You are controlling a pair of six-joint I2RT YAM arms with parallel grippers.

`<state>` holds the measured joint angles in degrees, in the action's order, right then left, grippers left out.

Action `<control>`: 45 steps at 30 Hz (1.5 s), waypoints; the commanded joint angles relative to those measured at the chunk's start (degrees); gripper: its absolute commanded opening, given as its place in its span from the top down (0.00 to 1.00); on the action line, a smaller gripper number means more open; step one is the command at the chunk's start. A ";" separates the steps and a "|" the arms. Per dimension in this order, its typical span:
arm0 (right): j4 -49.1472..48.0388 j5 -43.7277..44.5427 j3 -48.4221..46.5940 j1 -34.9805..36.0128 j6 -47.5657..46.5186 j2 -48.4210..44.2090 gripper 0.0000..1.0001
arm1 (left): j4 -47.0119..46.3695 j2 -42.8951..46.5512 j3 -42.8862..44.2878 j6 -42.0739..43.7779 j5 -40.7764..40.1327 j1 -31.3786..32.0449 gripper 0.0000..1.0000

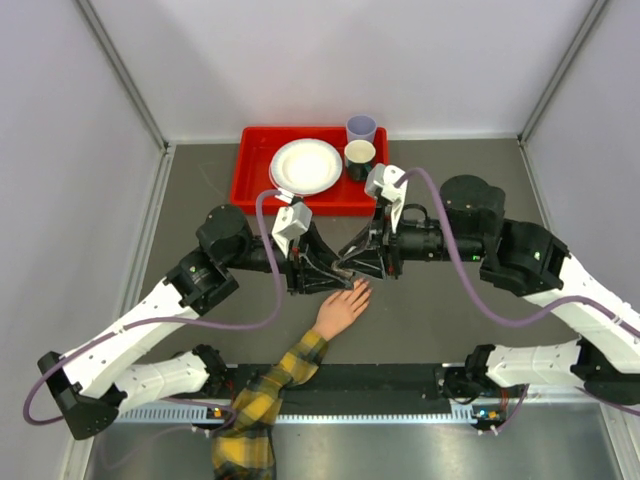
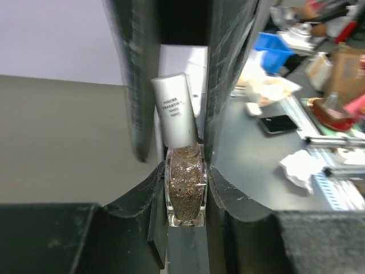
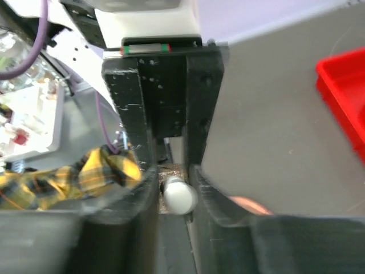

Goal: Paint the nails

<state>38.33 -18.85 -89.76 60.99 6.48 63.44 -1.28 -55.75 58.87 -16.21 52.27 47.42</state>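
nothing painted yet, the bottle isn't even open

closest to me, the plaid sleeve (image 1: 265, 395) and mannequin hand (image 1: 338, 312) lie on the desk (image 1: 200, 190), with the nails (image 1: 361, 291) just under both tools and too tiny to judge. left tool (image 1: 322, 272) is clamped on the glitter bottle (image 2: 186, 194), and right tool (image 3: 174, 182) looks pinched round its white cap (image 2: 175, 108). uncapping and brushing are all still to do. the arms crowd over the fingers. the red tray (image 1: 255, 170), plate (image 1: 305, 165) and cups (image 1: 360, 158) sit behind, well clear.

Red tray (image 1: 252, 190) at far side of table (image 1: 200, 175). White plate (image 1: 305, 166) sits in it, dark cup (image 1: 359, 158) at plate's right, lavender cup (image 1: 361, 128) just behind. Off-table clutter: blue bin (image 2: 274, 50), phone (image 2: 278, 123), crumpled paper (image 2: 299, 165).
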 commanded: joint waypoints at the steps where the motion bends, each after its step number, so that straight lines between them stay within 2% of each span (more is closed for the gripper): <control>1: 0.54 5.13 -1.13 -0.17 1.51 -0.16 0.88 | 4.18 1.34 2.13 6.71 -8.67 0.13 1.00; 2: 0.17 5.40 -1.21 -0.17 1.87 0.02 0.99 | 4.18 1.34 2.04 6.98 -9.20 0.13 1.00; 3: 0.26 5.40 -1.82 -0.17 1.87 0.10 1.00 | 4.35 1.25 2.04 7.15 -9.64 0.13 1.00; 26: 7.11 5.76 -7.89 -0.17 3.54 6.08 1.00 | 5.50 1.69 1.33 8.12 -11.66 0.13 1.00; 32: 7.64 6.81 -8.59 -0.17 3.63 6.08 0.89 | 5.15 1.96 1.33 7.86 -11.49 0.13 1.00; 34: 7.55 6.81 -8.86 -0.17 3.71 6.08 0.81 | 5.32 1.96 1.25 7.94 -11.58 0.04 1.00; 35: 7.47 6.90 -9.03 -0.17 3.80 6.08 0.74 | 5.23 1.96 1.25 7.95 -11.58 0.04 1.00; 38: 7.55 6.99 -9.65 -0.17 4.07 6.26 0.64 | 5.32 1.87 1.16 7.95 -11.40 0.13 1.00; 41: 7.90 7.25 -10.17 -0.17 4.33 6.26 0.57 | 5.32 1.78 1.16 8.03 -11.49 0.13 1.00; 45: 8.08 7.51 -10.53 -0.17 4.59 5.99 0.55 | 5.32 1.78 0.98 8.12 -11.67 0.04 1.00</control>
<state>47.55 -11.64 -97.32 60.95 10.35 69.95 6.90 -55.09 59.16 -8.43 40.97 47.44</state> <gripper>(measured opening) 0.441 0.314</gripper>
